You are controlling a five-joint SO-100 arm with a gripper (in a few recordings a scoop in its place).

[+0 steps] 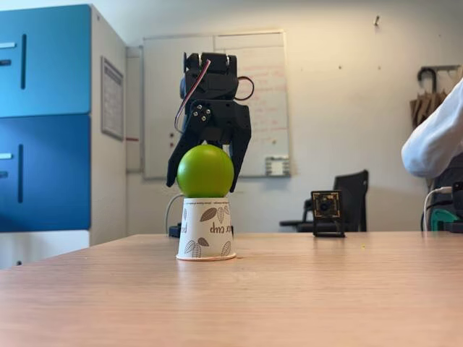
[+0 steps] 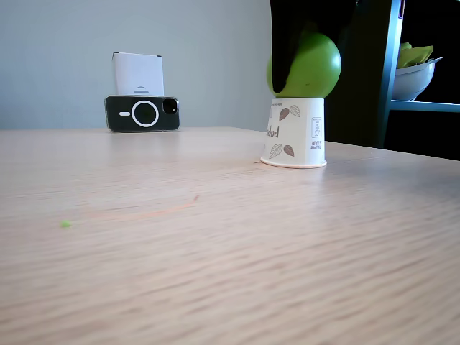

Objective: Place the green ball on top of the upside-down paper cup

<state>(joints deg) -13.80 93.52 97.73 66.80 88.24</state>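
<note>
The green ball (image 1: 205, 171) rests on the flat top of the upside-down paper cup (image 1: 206, 231), a white cup with brown leaf prints that stands on the wooden table (image 1: 289, 289). My black gripper (image 1: 206, 177) comes down from above. Its two fingers hug the ball's left and right sides with no gap showing. In the other fixed view the ball (image 2: 310, 66) sits on the cup (image 2: 295, 133), and a dark finger (image 2: 284, 57) covers the ball's left part.
A small camera on a stand (image 1: 327, 211) is on the table to the right of the cup. A person's white sleeve (image 1: 434, 137) shows at the right edge. A phone (image 2: 142, 113) leans against a white box. A bowl (image 2: 413, 77) sits on a shelf.
</note>
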